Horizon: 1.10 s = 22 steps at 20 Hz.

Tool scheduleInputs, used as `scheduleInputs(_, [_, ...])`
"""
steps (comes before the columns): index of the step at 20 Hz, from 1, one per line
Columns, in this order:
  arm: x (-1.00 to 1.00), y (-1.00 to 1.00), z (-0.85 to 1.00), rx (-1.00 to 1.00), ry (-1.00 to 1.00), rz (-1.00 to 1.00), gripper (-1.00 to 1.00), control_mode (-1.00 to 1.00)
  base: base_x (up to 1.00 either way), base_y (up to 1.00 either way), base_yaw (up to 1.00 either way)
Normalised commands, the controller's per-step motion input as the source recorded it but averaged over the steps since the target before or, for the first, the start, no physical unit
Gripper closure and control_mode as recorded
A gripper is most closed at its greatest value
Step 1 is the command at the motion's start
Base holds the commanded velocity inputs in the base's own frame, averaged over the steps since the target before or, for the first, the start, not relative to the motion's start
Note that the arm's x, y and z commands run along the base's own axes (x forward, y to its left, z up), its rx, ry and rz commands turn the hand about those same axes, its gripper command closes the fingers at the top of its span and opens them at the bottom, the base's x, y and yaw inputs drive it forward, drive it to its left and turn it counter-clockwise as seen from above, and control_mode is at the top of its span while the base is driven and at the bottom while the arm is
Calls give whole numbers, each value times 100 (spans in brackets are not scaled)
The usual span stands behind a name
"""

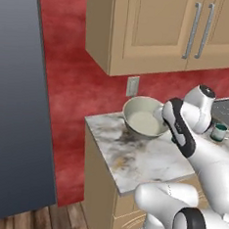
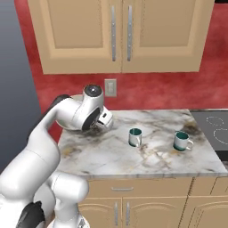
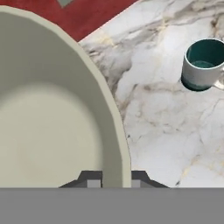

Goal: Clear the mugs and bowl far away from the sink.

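- A tall grey fridge (image 1: 16, 103) is standing at the far left in the left base view, with wooden floor (image 1: 38, 220) showing below it.
- The marble counter (image 1: 132, 157) is running along a red wall (image 1: 79, 93), under tan upper cabinets (image 2: 120, 35) and a wall outlet (image 2: 110, 87).
- The bowl (image 1: 143, 120) is held up above the counter's left end, close to the wall, just under the outlet.
- The gripper (image 3: 113, 180) is closed on the bowl's rim: in the hand view one fingertip is lying inside the rim and the other outside, with the rim pinched between them.
- One mug (image 2: 135, 137) is standing upright near the middle of the counter, to the right of the bowl and apart from it; the hand view is showing it too (image 3: 202, 63).
- A second mug (image 2: 181, 141) is standing further right, its handle pointing right, near the dark cooktop (image 2: 216, 129) at the counter's right end.
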Motion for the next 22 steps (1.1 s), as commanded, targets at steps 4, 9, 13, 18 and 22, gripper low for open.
scheduleInputs(4, [2, 0, -54, 0, 28, -9, 100, -100, 0, 0, 0])
scheduleInputs(9, [-1, 0, -24, 0, 10, -1, 100, -100, 0, 0, 0])
scheduleInputs(13, [0, 0, -55, 0, 5, 0, 100, -100, 0, 0, 0])
scheduleInputs(18, [11, 0, -31, 0, 2, -5, 100, -100, 0, 0, 0])
scheduleInputs(22, [36, 0, -10, 0, 1, -7, 100, -100, 0, 0, 0])
